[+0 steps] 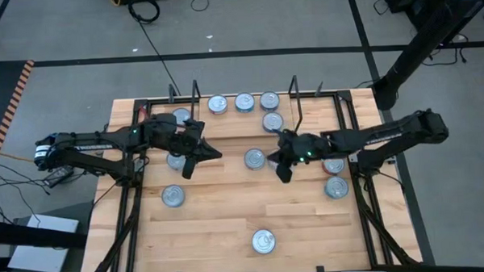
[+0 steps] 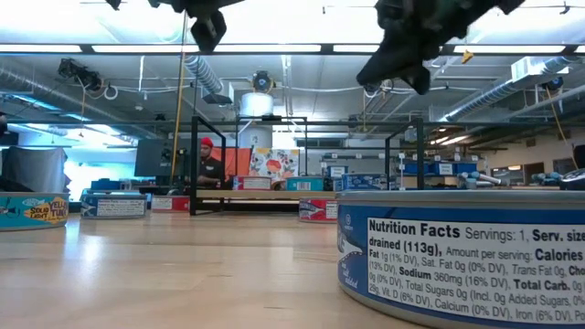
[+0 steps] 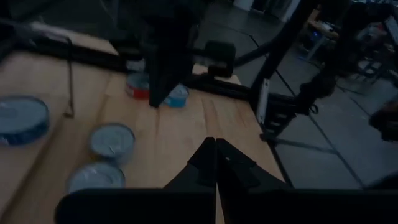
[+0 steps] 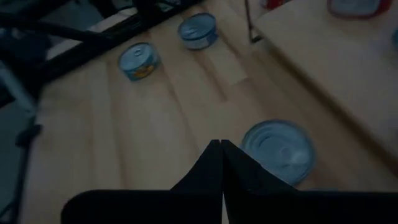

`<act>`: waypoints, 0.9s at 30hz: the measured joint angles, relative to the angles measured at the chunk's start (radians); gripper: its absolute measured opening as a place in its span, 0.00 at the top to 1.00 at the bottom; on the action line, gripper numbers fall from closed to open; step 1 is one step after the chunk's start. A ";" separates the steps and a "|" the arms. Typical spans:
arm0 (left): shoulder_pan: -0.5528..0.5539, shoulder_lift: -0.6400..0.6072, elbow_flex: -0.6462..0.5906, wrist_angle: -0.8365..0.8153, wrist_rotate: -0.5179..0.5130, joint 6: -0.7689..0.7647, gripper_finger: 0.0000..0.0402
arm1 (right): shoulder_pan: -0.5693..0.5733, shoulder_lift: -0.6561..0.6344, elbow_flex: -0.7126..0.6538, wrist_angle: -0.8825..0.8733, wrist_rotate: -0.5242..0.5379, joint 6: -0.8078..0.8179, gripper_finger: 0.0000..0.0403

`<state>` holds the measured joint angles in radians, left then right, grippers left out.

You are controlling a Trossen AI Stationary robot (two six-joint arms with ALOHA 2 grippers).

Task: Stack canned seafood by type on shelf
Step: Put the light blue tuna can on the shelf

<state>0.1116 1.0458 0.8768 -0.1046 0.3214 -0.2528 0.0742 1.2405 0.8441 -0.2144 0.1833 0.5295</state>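
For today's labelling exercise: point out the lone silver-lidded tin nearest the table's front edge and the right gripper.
Silver-lidded round tin (image 1: 263, 242), high view, centre of lid.
Right gripper (image 1: 283, 175), high view, tips of its shut fingers.

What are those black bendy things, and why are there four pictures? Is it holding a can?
Those are two robot arms working at a wooden table. One picture looks straight down from above. One sits low on the tabletop, so the nearest can looks huge. The other two come from little cameras on each arm's wrist.

Each arm ends in a pinching part called an end effector. The left end effector and the right end effector are both pinched shut, and neither holds a can; you can see their dark fingers pressed together with nothing between.

Small round tins of seafood lie scattered on the table, like this tin. A few tins already sit in a row on the little shelf at the far side.
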 joint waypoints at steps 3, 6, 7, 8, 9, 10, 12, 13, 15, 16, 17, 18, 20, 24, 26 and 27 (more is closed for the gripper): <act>0.000 0.001 0.000 -0.055 0.046 -0.018 0.99 | 0.039 -0.033 -0.026 0.002 -0.003 0.053 0.97; -0.002 -0.001 0.004 -0.123 0.098 -0.045 0.99 | 0.058 -0.061 -0.026 -0.028 -0.072 0.071 0.95; -0.003 -0.001 0.010 -0.156 0.112 -0.050 0.99 | 0.059 -0.070 -0.026 -0.037 -0.111 0.070 0.94; -0.008 -0.001 0.016 -0.190 0.120 -0.052 0.99 | 0.060 -0.080 -0.026 -0.040 -0.146 0.066 0.94; -0.014 -0.001 0.020 -0.226 0.121 -0.053 0.99 | 0.060 -0.090 -0.026 -0.047 -0.172 0.060 0.95; -0.021 -0.001 0.022 -0.259 0.121 -0.050 0.99 | 0.060 -0.101 -0.026 -0.060 -0.188 0.058 0.96; -0.039 -0.001 0.024 -0.321 0.121 -0.047 0.99 | 0.061 -0.124 -0.026 -0.092 -0.203 0.054 0.98; -0.049 -0.001 0.024 -0.357 0.121 -0.056 0.99 | 0.061 -0.135 -0.026 -0.113 -0.203 0.052 0.99; -0.071 -0.001 0.024 -0.421 0.120 -0.080 0.99 | 0.062 -0.160 -0.026 -0.154 -0.203 0.046 0.98; -0.085 -0.001 0.024 -0.449 0.117 -0.098 0.99 | 0.062 -0.173 -0.026 -0.174 -0.203 0.045 0.98; -0.100 -0.001 0.024 -0.477 0.110 -0.120 0.99 | 0.062 -0.186 -0.026 -0.196 -0.202 0.039 0.97; -0.117 -0.001 0.024 -0.502 0.101 -0.137 0.99 | 0.061 -0.199 -0.026 -0.216 -0.202 0.029 0.97; -0.156 -0.001 0.024 -0.548 0.069 -0.175 0.99 | 0.061 -0.224 -0.026 -0.250 -0.202 0.003 0.98; -0.252 -0.001 0.022 -0.633 -0.037 -0.243 0.99 | 0.058 -0.268 -0.026 -0.328 -0.200 -0.046 0.99; -0.297 -0.001 0.014 -0.658 -0.077 -0.301 0.99 | 0.053 -0.286 -0.026 -0.362 -0.194 -0.067 0.99; -0.317 0.000 0.006 -0.662 -0.088 -0.341 0.99 | 0.050 -0.293 -0.026 -0.375 -0.191 -0.075 0.98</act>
<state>-0.2050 1.0458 0.8831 -0.7666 0.2331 -0.5943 0.1245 0.9473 0.8181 -0.5897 -0.0080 0.4547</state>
